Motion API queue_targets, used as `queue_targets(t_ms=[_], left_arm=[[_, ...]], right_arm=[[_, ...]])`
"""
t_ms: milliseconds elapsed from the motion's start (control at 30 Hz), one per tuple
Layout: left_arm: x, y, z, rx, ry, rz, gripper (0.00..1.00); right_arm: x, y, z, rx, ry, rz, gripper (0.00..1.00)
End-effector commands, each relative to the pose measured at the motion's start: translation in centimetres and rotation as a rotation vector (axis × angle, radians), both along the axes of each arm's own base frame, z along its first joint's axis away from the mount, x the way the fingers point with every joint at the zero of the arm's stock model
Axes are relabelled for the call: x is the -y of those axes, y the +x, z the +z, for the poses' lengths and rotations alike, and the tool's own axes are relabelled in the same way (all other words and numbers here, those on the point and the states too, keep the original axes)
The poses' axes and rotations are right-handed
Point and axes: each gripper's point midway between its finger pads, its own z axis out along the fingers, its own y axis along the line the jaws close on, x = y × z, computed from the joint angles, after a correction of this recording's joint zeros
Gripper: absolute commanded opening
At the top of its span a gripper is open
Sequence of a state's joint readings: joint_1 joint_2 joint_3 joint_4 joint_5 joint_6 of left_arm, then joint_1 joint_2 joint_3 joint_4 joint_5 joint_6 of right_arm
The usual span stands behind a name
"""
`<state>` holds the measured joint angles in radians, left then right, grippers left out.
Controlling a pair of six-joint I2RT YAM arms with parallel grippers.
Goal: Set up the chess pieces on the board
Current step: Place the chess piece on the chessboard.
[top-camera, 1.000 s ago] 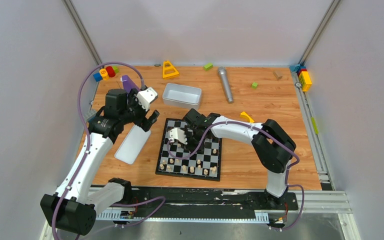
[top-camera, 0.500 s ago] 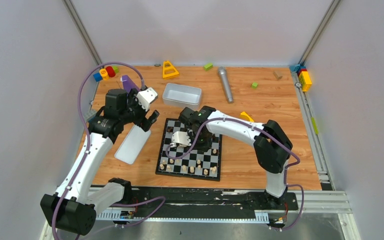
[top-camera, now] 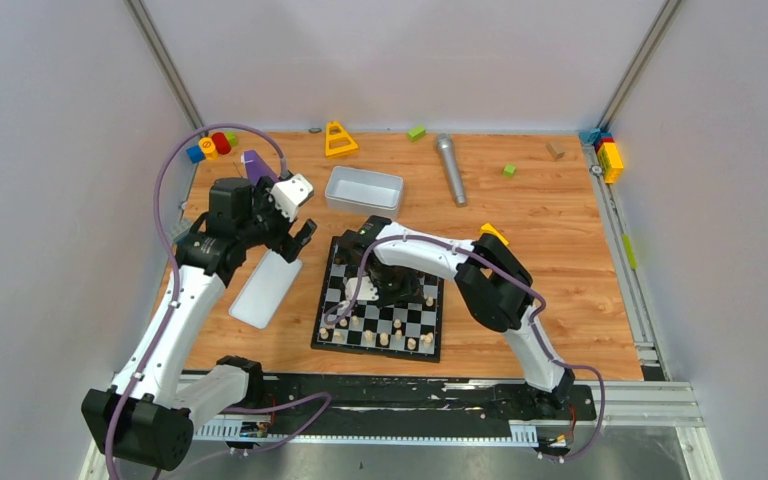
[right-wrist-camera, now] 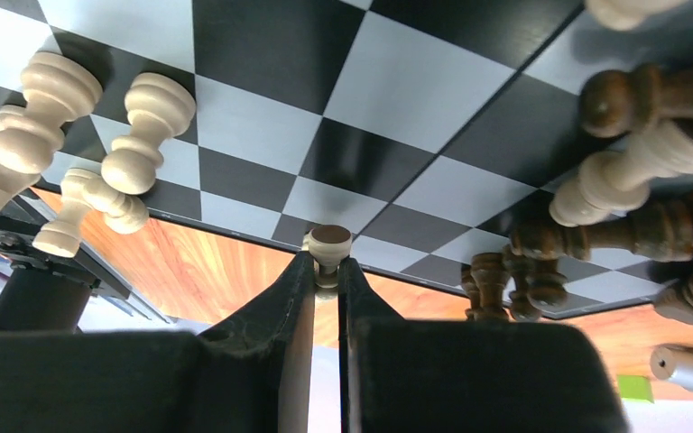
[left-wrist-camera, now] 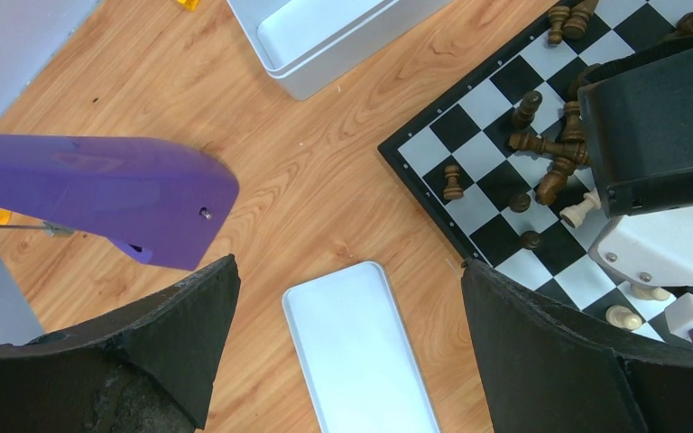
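Observation:
The board [top-camera: 335,268] lies mid-table between my arms. My right gripper [top-camera: 360,300] hangs low over it. In the right wrist view it [right-wrist-camera: 327,271] is shut on a pale beige chess piece [right-wrist-camera: 329,242], held just above the board [right-wrist-camera: 325,81]. Other pale pieces [right-wrist-camera: 135,135] cluster to the left there, and dark ones [right-wrist-camera: 641,99] lie tumbled on the right. My left gripper [top-camera: 295,215] is open with nothing in it, up over the white lid [left-wrist-camera: 361,352]. A heap of dark pieces [left-wrist-camera: 550,158] shows in the left wrist view, and pale ones [top-camera: 380,338] line the board's near rows.
A white tray [top-camera: 364,190] stands behind the board, and the flat white lid [top-camera: 265,288] lies to its left. A purple object [left-wrist-camera: 99,189] sits near my left gripper. A grey microphone [top-camera: 450,168], a yellow triangle [top-camera: 339,139] and coloured blocks [top-camera: 210,146] are scattered along the back.
My right arm has folded leftward and its gripper has slid a little to the right over the board, still shut on the pale piece. The left arm has not moved.

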<state>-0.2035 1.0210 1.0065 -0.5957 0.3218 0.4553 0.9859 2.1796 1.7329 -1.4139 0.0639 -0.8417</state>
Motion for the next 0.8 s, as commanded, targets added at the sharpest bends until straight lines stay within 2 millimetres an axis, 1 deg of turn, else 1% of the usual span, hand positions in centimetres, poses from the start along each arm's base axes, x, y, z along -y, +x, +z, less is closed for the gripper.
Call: queue_targets(t_ms=[0, 367, 533, 767], left_arm=[[-0.42, -0.06, 0.45, 0.029, 0.007, 0.000, 1.00], [-0.52, 0.04, 0.38, 0.027, 0.012, -0.005, 1.00], [-0.64, -0.06, 0.32, 0.024, 0.016, -0.004, 1.00], [-0.70, -0.04, 0.35, 0.027, 0.020, -0.007, 1.00]], right_arm=[[-0.15, 0.80, 1.76, 0.037, -0.039, 0.055, 0.09], [-0.18, 1.19, 0.84, 0.048, -0.091, 0.084, 0.17], [-0.61, 1.39, 0.89, 0.058, -0.088, 0.090, 0.23], [-0.73, 1.40, 0.99, 0.068, -0.090, 0.094, 0.32]])
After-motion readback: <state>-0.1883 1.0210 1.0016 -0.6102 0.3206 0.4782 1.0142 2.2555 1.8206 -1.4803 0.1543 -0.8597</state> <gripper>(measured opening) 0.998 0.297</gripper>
